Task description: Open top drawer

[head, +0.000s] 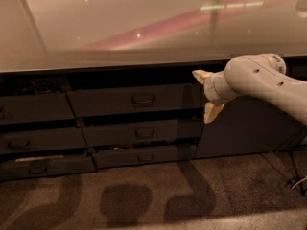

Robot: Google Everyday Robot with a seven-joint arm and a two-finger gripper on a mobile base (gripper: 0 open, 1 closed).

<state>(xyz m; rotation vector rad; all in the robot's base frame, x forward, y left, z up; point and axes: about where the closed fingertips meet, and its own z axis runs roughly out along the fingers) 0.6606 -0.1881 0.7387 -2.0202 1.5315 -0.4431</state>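
Observation:
The top drawer [110, 101] is the widest dark grey front under the counter, with a small loop handle [143, 99] at its centre. A dark gap runs above it. My gripper [206, 94] hangs in front of the drawer's right end, to the right of the handle and not touching it. Its two cream fingers [211, 112] stand one above the other, spread open with nothing between them. The white arm [268, 83] comes in from the right.
Two shallower drawers [144, 133] sit below the top one, and the lowest stands slightly ajar. More dark drawers [33, 109] stack at the left. A dark cabinet door [244, 128] is behind the arm. The glossy countertop [120, 28] overhangs above. A cable [297, 183] lies on the floor at the right.

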